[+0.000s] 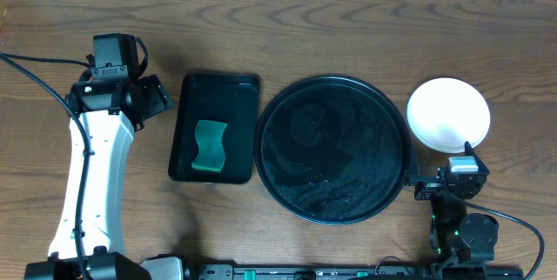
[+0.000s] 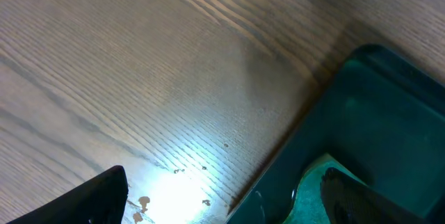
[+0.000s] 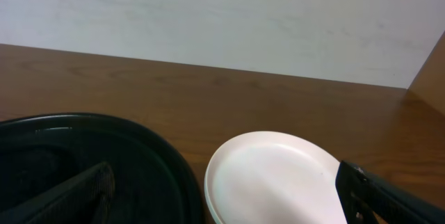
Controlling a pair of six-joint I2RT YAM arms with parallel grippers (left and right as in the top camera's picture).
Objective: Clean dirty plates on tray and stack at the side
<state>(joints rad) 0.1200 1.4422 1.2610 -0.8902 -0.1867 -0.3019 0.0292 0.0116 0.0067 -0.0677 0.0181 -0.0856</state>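
- Tabletop (image 1: 348, 28): brown wood grain. My left wrist view shows a bright glare patch and a few small brownish specks on it; what they are cannot be determined.
- Tray (image 1: 335, 154): round, glossy black, at centre of the tabletop. No plate lies on it. Its surface shows wet-looking swirls. My right wrist view cuts it off at the left and bottom edges.
- Green tray (image 1: 218, 97): rectangular and dark, just left of the tray. My left wrist view shows one corner only.
- Plates (image 1: 448, 115): on the tabletop just right of the tray, off its rim. Only a white top face shows from overhead. My right wrist view shows a thin pale edge beneath it; the number stacked cannot be determined.
- Left hand (image 2: 226, 182): jaws wide, holding nothing, above the tabletop at the green tray's left side. Only the finger ends show at the frame bottom.
- Right hand (image 3: 224, 172): jaws wide, holding nothing, near the plates and beside the tray rim.
- Sponge (image 1: 209, 147): green, wavy-sided, lying in the green tray. In my left wrist view one finger (image 2: 361, 200) partly hides it.
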